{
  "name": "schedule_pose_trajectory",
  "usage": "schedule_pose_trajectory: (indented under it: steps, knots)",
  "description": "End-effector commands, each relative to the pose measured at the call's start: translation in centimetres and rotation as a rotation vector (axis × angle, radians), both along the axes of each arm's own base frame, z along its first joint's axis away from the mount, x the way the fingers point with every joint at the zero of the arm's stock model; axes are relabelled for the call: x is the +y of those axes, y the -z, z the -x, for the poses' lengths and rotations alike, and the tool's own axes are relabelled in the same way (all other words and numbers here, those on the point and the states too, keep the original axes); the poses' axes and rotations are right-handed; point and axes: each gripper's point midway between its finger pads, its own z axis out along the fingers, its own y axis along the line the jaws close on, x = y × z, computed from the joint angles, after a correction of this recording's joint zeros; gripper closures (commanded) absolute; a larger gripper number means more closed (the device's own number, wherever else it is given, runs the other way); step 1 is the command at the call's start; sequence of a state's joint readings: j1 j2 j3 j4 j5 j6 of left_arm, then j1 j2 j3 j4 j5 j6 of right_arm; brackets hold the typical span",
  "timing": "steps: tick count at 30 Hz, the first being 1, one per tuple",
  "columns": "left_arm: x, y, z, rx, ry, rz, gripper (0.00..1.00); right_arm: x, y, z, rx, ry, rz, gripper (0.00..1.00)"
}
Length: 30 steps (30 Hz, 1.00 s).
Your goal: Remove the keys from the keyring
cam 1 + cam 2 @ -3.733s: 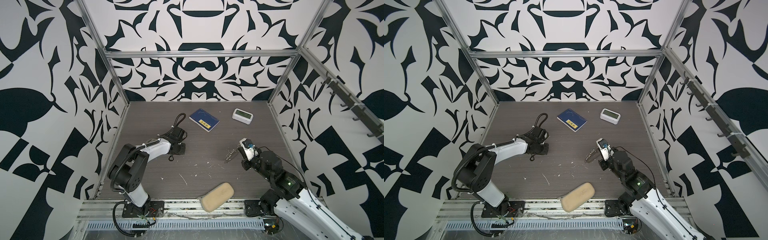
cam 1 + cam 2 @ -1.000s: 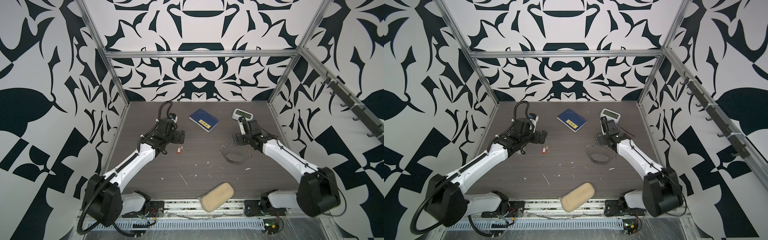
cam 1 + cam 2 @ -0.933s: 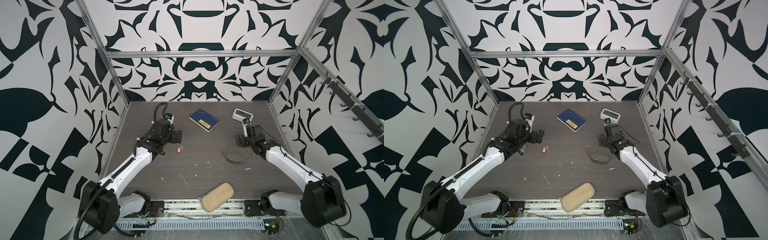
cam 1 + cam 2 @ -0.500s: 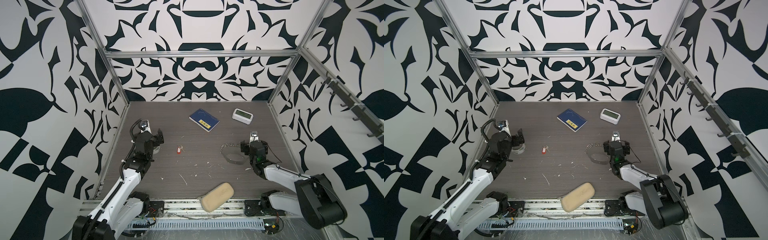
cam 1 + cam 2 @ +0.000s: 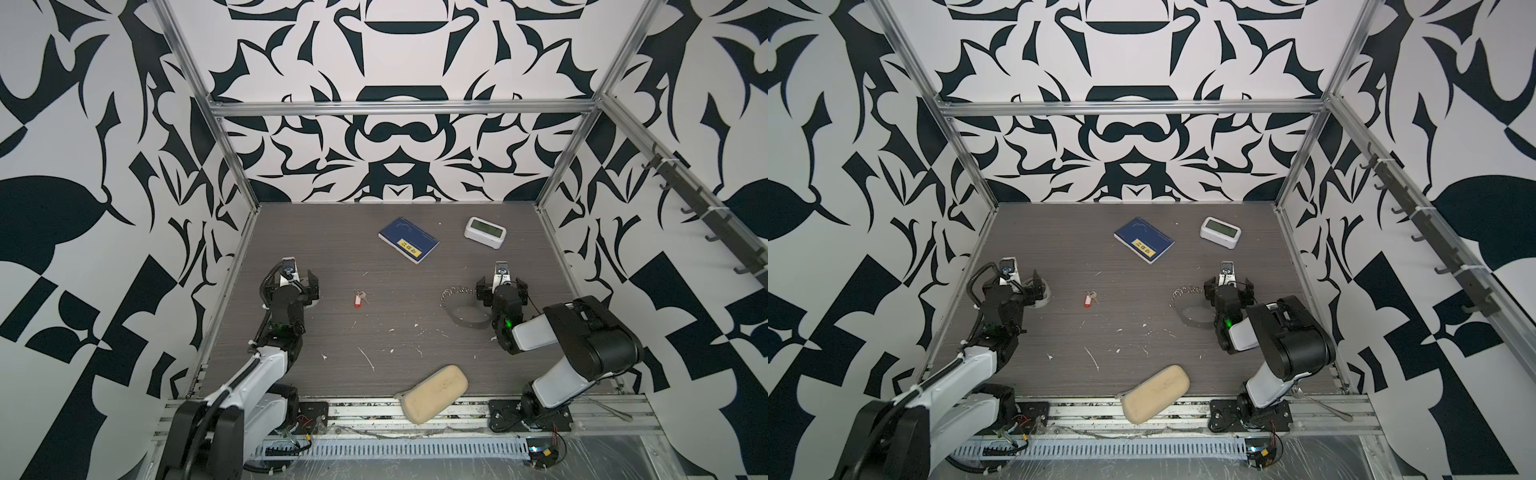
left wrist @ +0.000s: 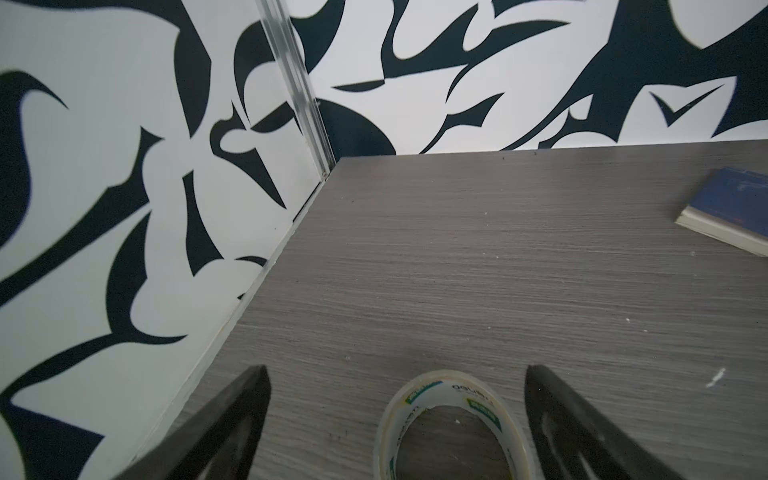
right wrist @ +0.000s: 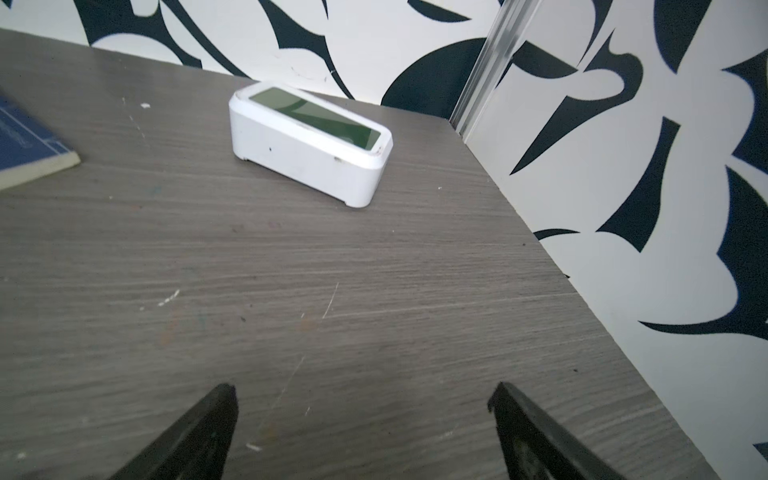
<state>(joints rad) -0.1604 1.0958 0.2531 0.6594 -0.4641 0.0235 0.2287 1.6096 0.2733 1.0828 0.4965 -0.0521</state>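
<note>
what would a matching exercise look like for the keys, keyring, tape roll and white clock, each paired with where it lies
Things:
1. keys
2. keyring
3. tape roll
4. white clock

Places:
A. at the tips of the open left gripper
B. far back, on the right
C. alone in the middle, red tag attached
D. next to the open right gripper

Pairs: 1-C, 2-D, 3-A, 4-B

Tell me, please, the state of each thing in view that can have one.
keys: lying loose, off the keyring
keyring: lying flat, nothing gripping it
left tool: open, empty
right tool: open, empty
tape roll: lying flat
book: closed
clock: display blank
</note>
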Motion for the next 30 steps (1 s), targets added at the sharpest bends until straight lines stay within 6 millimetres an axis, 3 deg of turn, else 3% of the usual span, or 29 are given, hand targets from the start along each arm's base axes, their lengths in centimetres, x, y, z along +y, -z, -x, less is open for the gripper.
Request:
schedule_pose_trajectory:
  steps: [1, 8, 12, 18, 30]
  knots:
    - [0.1, -0.4, -1.4, -0.104, -0.009, 0.067, 0.01, -0.4, -1.8, -0.8, -0.064, 0.031, -0.019, 0.0]
    - [2.0, 3.3, -2.9, -0.124, -0.071, 0.056, 0.01, -0.4, -1.8, -0.8, -0.06, 0.032, -0.02, 0.01]
    - [1.9, 3.8, -2.8, -0.097, -0.062, 0.055, 0.01, -0.4, -1.8, -0.8, -0.061, 0.032, -0.02, 0.01]
    - [3.2, 4.9, -4.7, 0.021, -0.107, 0.101, 0.01, -0.5, -1.9, -0.8, -0.063, 0.034, -0.02, 0.01]
    - [3.7, 4.8, -4.9, 0.009, -0.109, 0.125, 0.01, -0.7, -1.6, -0.9, -0.051, 0.038, -0.028, 0.01]
